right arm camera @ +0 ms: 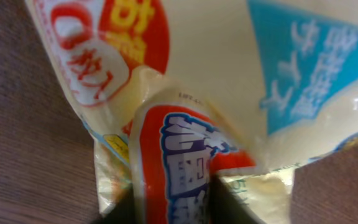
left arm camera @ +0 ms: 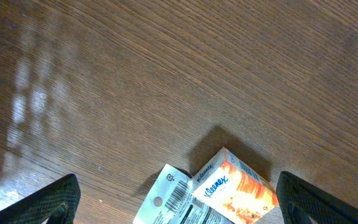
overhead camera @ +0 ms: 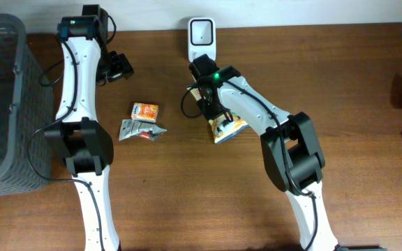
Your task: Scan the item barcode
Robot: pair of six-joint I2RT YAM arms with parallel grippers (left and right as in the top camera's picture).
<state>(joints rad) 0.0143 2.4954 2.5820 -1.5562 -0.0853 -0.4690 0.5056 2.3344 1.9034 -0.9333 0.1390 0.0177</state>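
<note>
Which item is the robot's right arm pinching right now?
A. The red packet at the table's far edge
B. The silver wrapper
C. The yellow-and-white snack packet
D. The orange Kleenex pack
C: the right wrist view shows a fold of the yellow-and-white snack packet squeezed in the closed right gripper, while the Kleenex pack and silver wrapper lie apart from it.

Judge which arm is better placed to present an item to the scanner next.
Right. The right end effector is shut on the yellow snack packet, close in front of the white scanner. The left end effector is open, holding nothing, farther off.
</note>
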